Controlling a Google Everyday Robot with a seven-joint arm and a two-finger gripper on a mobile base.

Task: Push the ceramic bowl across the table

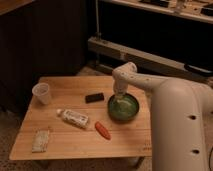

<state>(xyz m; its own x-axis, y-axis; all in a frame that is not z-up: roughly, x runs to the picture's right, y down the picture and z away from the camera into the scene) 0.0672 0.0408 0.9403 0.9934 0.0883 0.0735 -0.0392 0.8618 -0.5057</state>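
Note:
The green ceramic bowl (123, 107) sits on the right part of the light wooden table (65, 145), near its right edge. My white arm reaches in from the right and bends down over the bowl. My gripper (119, 96) points down at the bowl's far rim, touching or just inside it.
On the table are a translucent plastic cup (42, 93) at the left, a small black item (94, 97) left of the bowl, a white tube (74, 117), an orange carrot-like item (103, 130) and a pale packet (40, 140) at the front left. Metal shelving stands behind.

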